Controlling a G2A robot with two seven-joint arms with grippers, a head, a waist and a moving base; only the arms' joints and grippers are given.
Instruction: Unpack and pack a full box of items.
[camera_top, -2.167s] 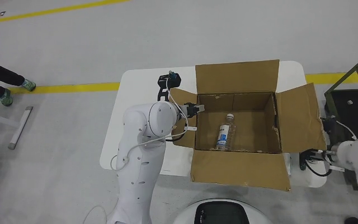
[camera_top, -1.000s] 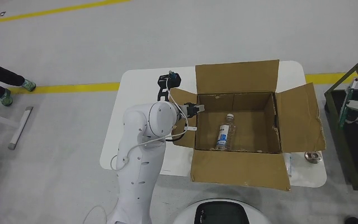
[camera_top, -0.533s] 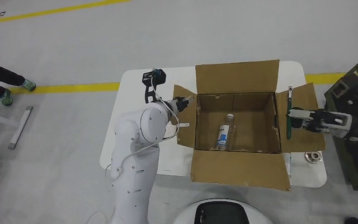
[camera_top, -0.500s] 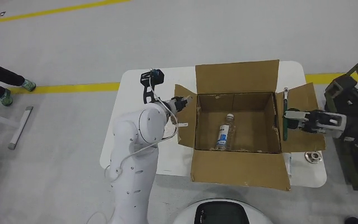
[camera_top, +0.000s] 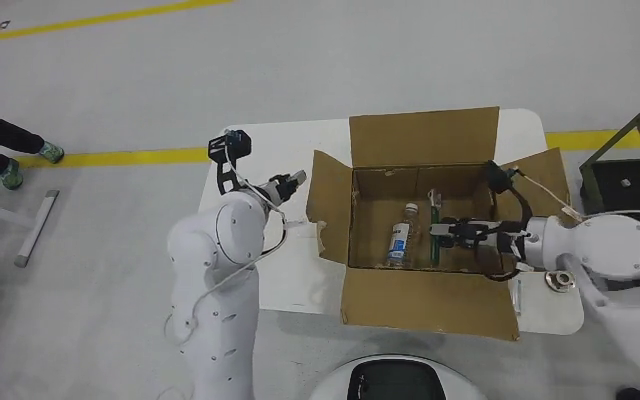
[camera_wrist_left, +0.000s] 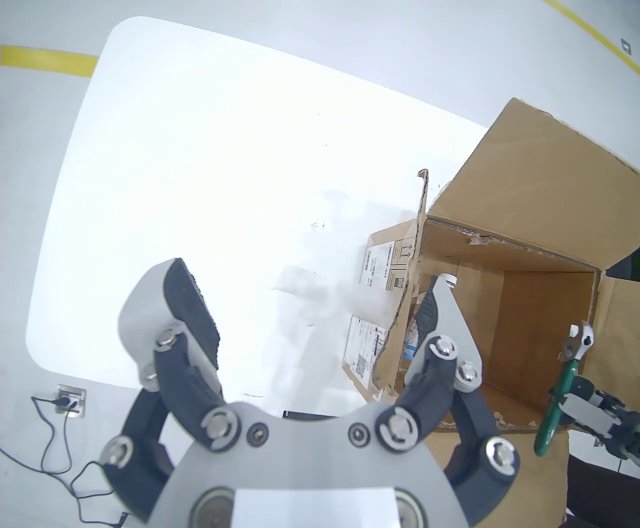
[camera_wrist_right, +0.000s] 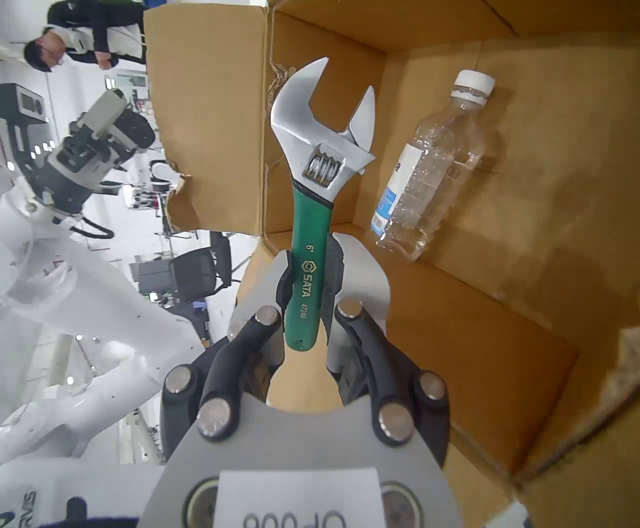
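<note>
While right gripper (camera_wrist_right: 309, 267) clamps wrench (camera_wrist_right: 320, 150) over box (camera_wrist_right: 500, 330), bottle (camera_wrist_right: 432, 175) lying inside

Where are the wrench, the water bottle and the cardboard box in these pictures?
wrench (camera_wrist_right: 311, 220), right wrist view, green handle.
water bottle (camera_wrist_right: 430, 170), right wrist view, clear body.
cardboard box (camera_top: 425, 138), top view, far flap.

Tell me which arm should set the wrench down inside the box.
Right. The right hand is shut on the wrench, held over the open box beside the bottle. The left hand hangs open and empty over the table outside the box.
</note>
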